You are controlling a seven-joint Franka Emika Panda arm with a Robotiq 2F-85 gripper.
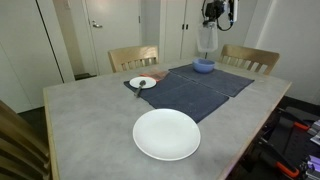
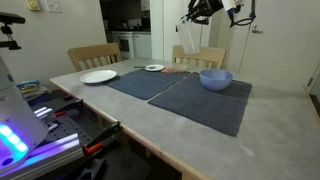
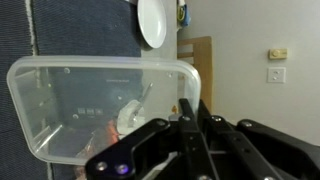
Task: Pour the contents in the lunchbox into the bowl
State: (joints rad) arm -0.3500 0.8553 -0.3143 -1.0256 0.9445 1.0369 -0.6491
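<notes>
The clear greyish lunchbox (image 3: pixel 90 100) fills the wrist view, and my gripper (image 3: pixel 190 104) is shut on its rim. A small white plate and an orange thing on the table show through its wall. In both exterior views the lunchbox (image 1: pixel 206 40) (image 2: pixel 190 42) hangs steeply tilted, almost on edge, from the gripper (image 1: pixel 213 20) (image 2: pixel 198 16). It is held above the light-blue bowl (image 1: pixel 203 66) (image 2: pixel 215 79). The bowl stands on the dark blue mat (image 1: pixel 190 92) (image 2: pixel 200 100) at the far side of the table.
A large white plate (image 1: pixel 166 135) (image 2: pixel 98 76) sits on the grey table (image 1: pixel 90 125). A small white plate (image 1: pixel 143 82) (image 2: pixel 154 67) lies at the mat's edge. Wooden chairs (image 1: pixel 132 57) (image 1: pixel 250 58) stand behind the table. A doorway and walls are beyond.
</notes>
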